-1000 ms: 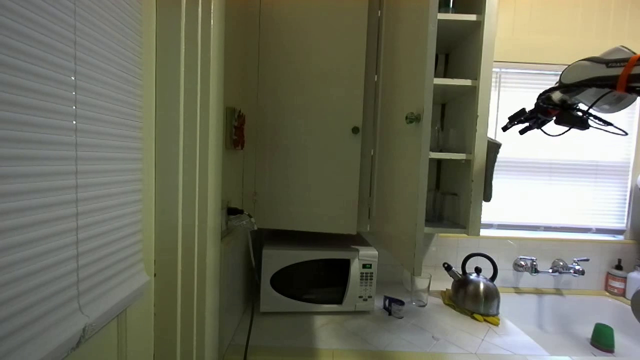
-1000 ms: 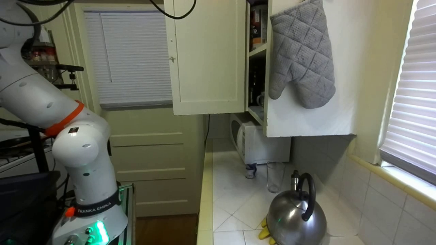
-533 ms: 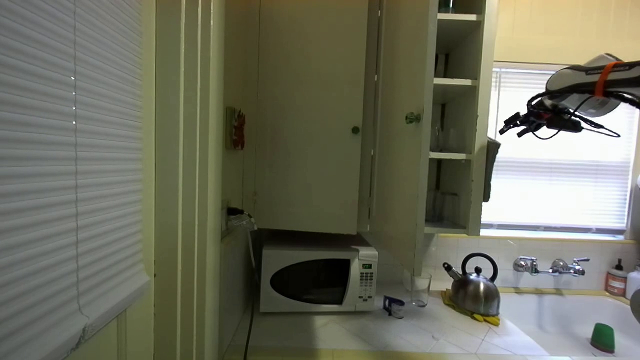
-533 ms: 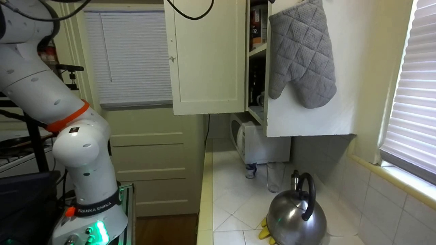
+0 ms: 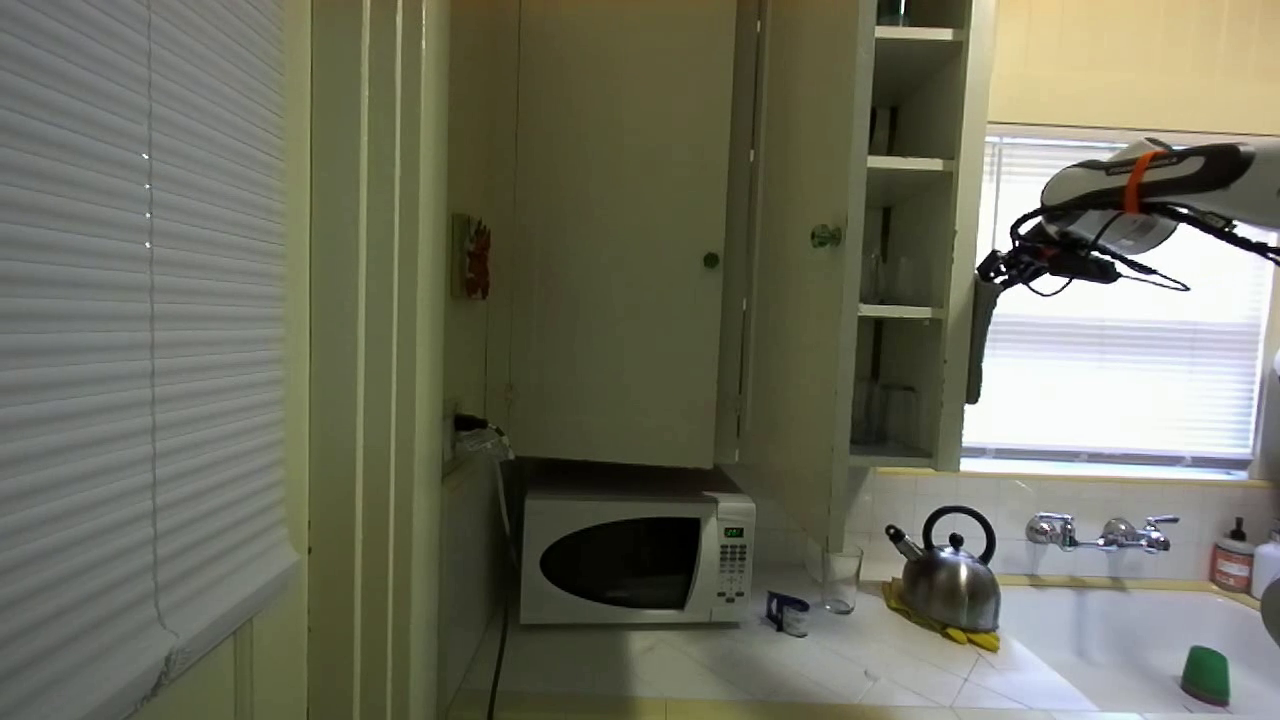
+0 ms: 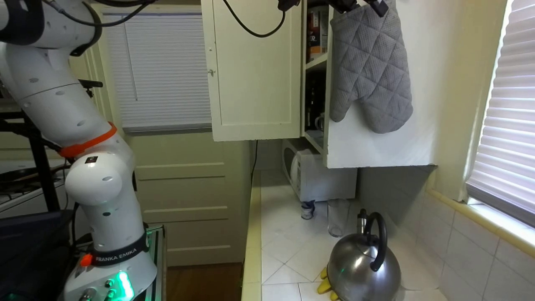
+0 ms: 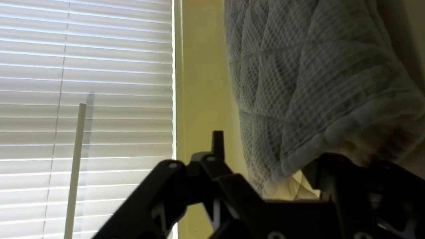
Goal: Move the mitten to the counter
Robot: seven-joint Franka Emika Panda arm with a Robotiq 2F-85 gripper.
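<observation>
**Wide hand [image 7: 265, 157] set at hanging mitten [image 6: 372, 67]**

The mitten hangs on the cabinet side [image 6: 376, 152], higher than the table [image 6: 288, 251]. Its cuff [image 7: 315, 146] seems to lie between the spread fingers [image 7: 217, 146], though the dim wrist view leaves unclear whether one sits inside. Best to take a deep bite, squeeze firmly, then ease upward to free it.

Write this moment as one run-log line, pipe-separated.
gripper: open, contact unclear | mitten: hangs at cabinet side, top end by gripper | counter: mitten not yet there
</observation>
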